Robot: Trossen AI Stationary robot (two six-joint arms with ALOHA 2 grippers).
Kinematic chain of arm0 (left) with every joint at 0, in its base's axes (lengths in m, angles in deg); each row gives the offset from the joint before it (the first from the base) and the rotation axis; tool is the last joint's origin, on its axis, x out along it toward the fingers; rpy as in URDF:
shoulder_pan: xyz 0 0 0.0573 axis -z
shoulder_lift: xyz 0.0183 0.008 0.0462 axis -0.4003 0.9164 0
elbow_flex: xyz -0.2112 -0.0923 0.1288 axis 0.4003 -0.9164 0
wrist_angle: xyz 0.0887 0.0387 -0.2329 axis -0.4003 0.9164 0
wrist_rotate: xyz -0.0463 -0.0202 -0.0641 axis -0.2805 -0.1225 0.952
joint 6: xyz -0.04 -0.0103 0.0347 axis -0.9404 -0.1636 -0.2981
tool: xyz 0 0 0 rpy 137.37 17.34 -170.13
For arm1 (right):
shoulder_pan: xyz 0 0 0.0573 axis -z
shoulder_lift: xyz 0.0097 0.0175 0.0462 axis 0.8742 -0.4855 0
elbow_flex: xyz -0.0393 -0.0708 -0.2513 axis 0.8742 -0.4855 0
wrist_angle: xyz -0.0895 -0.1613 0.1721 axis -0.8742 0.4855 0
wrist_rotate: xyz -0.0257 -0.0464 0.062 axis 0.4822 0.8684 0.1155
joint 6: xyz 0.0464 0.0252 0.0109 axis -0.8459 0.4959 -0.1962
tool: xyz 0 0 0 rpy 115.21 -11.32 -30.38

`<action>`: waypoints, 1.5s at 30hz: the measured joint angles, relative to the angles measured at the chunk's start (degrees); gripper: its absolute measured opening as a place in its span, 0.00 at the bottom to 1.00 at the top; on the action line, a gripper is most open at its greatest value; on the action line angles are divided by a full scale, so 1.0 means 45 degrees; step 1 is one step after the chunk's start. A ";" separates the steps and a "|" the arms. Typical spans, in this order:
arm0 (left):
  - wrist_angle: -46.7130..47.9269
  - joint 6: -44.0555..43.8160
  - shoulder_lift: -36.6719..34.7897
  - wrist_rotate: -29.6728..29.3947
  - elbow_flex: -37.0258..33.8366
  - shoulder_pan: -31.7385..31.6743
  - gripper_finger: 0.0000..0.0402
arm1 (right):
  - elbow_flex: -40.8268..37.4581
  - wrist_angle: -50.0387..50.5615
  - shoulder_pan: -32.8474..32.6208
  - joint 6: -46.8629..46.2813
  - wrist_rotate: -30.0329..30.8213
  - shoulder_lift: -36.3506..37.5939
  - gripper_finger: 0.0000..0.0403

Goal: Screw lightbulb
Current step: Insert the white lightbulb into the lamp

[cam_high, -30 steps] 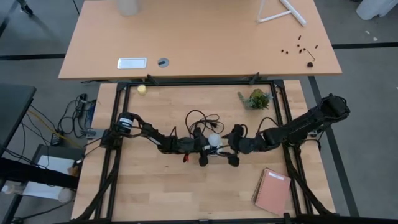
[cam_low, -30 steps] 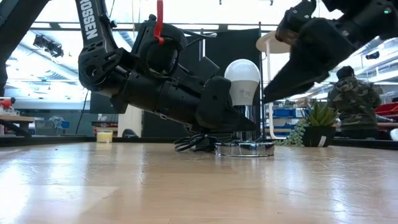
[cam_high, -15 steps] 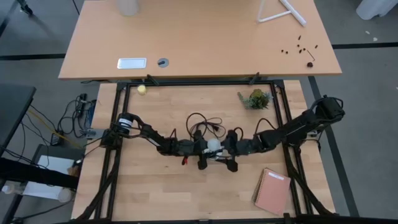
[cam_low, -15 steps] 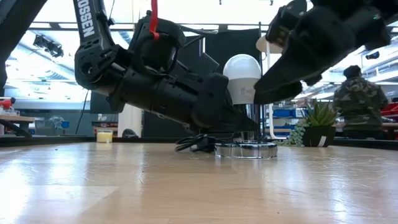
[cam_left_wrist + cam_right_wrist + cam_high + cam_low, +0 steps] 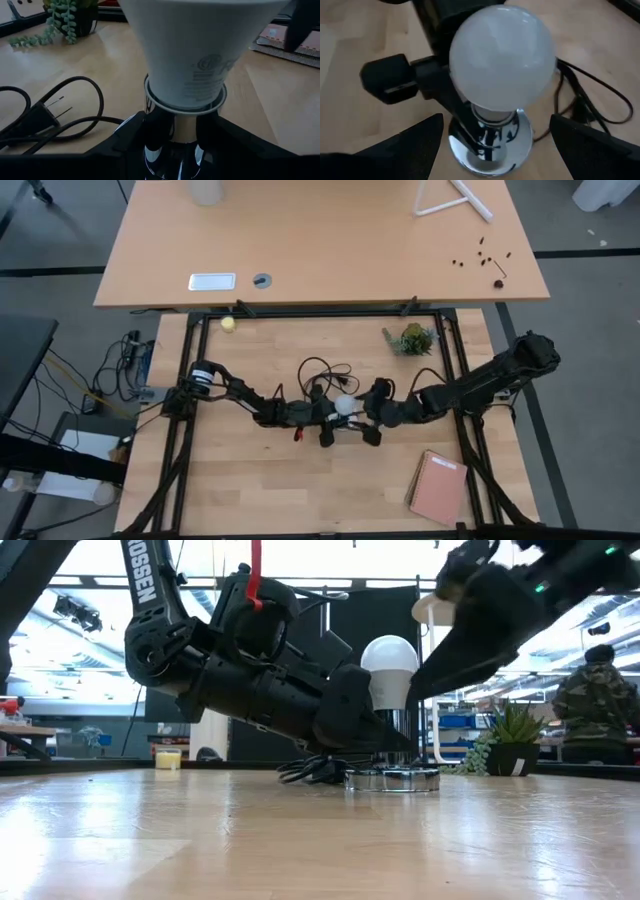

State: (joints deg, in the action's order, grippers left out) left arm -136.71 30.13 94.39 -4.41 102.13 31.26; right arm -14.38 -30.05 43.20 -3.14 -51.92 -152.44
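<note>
Left gripper (image 5: 328,420) clamps the chrome socket stem (image 5: 175,145) w/ both dark fingers, low near the wood-plank surface (image 5: 250,480). Lightbulb (image 5: 389,670), smooth matte white & pear-shaped, stands upright in the round mirror-finish socket disc (image 5: 392,779), mid-surface. Right gripper (image 5: 372,415) hangs just beside the bulb, fingers spread wide, not touching it. Black cord (image 5: 55,117) loops nearby.

Grey floor (image 5: 60,250) surrounds a tan desk (image 5: 320,240); a person (image 5: 592,700) stands beyond, under bright ceiling lights.
</note>
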 joint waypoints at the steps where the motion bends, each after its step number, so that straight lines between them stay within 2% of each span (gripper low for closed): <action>1: 0.0005 0.0026 0.0000 0.0036 0.0000 0.0006 0.47 | -0.0007 -0.0165 0.0164 0.0131 -0.0264 -0.0022 0.93; 5: 0.0007 0.0093 0.0000 0.0081 0.0000 0.0019 0.47 | -0.0002 -0.0905 0.0678 0.0590 -0.1176 -0.0036 0.93; 10: 0.0023 0.0112 0.0000 0.0165 0.0016 0.0055 0.47 | -0.0012 -0.1608 0.0613 0.0785 -0.1988 -0.0041 0.93; 16: 0.0019 0.0136 0.0000 0.0232 0.0019 0.0102 0.47 | -0.0016 -0.1428 -0.0261 -0.0032 -0.2071 -0.0041 0.93; 21: 0.0021 -0.0011 0.0000 -0.0019 0.0024 0.0136 0.47 | -0.0002 -0.0935 -0.1263 -0.0920 -0.2989 0.0061 0.93; 27: -0.0032 0.0104 0.0000 -0.0108 0.0019 0.0136 0.47 | -0.0016 0.0157 -0.0986 -0.0883 -0.0091 0.0143 0.93; 31: -0.0087 0.0146 0.0000 0.0064 0.0006 0.0131 0.47 | -0.0014 -0.0027 -0.0230 0.0024 0.0185 0.0093 0.93; 37: -0.0103 0.0170 0.0000 0.0144 0.0000 0.0131 0.47 | -0.0007 -0.0891 0.0479 0.0427 -0.2178 -0.0336 0.93; 45: -0.0032 0.0182 0.0000 0.0028 -0.0005 0.0202 0.47 | -0.0041 -0.2104 -0.0257 -0.0078 -0.2645 -0.0905 0.93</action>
State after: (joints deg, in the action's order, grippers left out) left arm -136.85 30.95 94.39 -4.29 102.11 32.17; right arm -14.56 -39.51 42.04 -3.49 -63.82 -156.52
